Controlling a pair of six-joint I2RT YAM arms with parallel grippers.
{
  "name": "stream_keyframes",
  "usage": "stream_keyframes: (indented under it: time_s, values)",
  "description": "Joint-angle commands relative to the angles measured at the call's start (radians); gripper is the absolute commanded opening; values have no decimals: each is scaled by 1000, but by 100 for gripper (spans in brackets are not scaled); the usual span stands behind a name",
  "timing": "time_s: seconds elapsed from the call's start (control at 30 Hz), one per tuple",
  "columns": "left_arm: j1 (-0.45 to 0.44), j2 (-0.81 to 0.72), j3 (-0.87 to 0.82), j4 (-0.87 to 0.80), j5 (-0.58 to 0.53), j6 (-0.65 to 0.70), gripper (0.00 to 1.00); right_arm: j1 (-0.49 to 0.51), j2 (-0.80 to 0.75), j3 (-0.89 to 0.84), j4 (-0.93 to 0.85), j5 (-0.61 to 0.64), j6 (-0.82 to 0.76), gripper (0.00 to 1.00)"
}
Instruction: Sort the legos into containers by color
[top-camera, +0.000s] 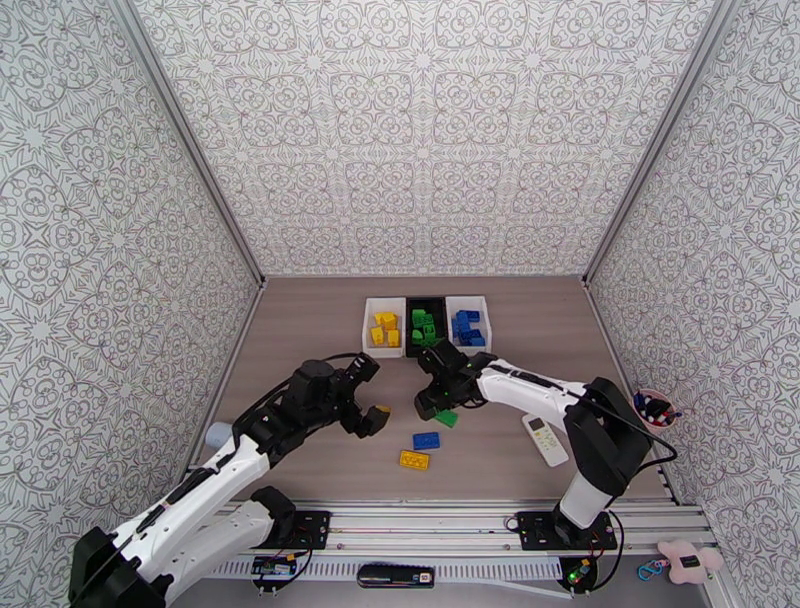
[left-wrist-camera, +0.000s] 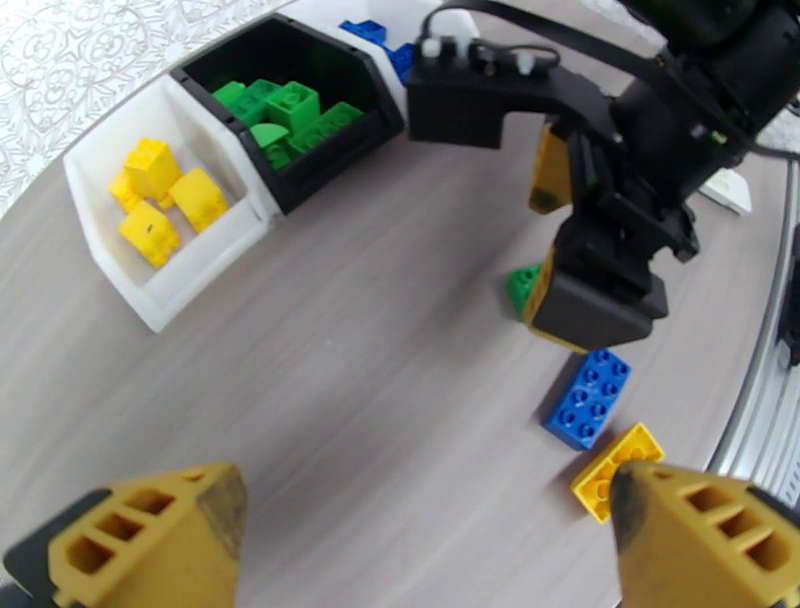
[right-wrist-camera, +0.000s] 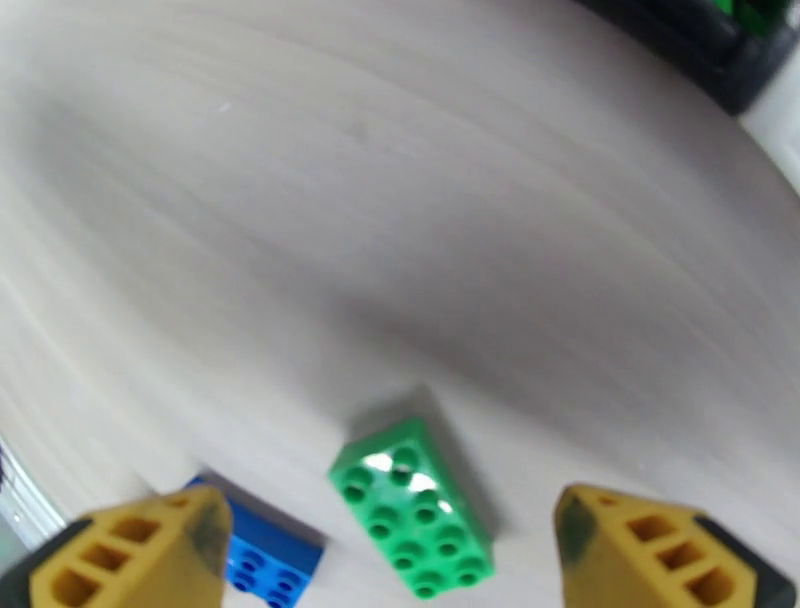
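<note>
Right gripper (right-wrist-camera: 392, 530) spread wide above green lego (right-wrist-camera: 412, 508) (studs up), long axis diagonal between jaws.

Green brick (right-wrist-camera: 412, 510), blue brick (top-camera: 427, 440), yellow brick (top-camera: 413, 460) loose, studs up except the yellow one; three bins (left-wrist-camera: 335, 160) hold colour-sorted bricks

No words, brands or numbers can be read anywhere. The white remote control (top-camera: 545, 440), lying at about four o'clock on the worktop (top-camera: 320, 340), has a small screen and buttons, too small to make out. A black device (top-camera: 395, 576) at six o'clock carries a small label, also illegible.
</note>
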Motion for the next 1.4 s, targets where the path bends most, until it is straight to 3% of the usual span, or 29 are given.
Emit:
stream_keyframes:
  time_s: [0.0, 0.2, 0.33, 0.43, 0.53, 0.83, 1.13, 1.37]
  values:
    - [-9, -35, -36, 51, 82, 45, 100, 6, 48, 0, -53, 17, -27, 89]
    - [-14, -39, -49, 46, 106, 96, 100, 6, 100, 27, -83, 53, -34, 84]
    - [-17, -34, -47, 35, 115, 137, 100, 3, 118, 31, -90, 71, -8, 68]
    - [-19, -32, -51, 37, 119, 156, 100, 3, 105, 23, -75, 81, 14, 47]
    - [-19, -28, -56, 43, 121, 166, 100, 3, 90, 20, -72, 87, 20, 44]
    - [-28, -35, -77, 88, 122, 146, 100, -25, -23, -16, -2, 89, 78, 20]
    - [-78, -15, -118, 185, 114, 122, 100, -86, -93, 6, 146, 112, 83, 19]
    - [-114, 0, -133, 211, 122, 118, 100, -164, 50, 183, 206, 94, 73, 20]
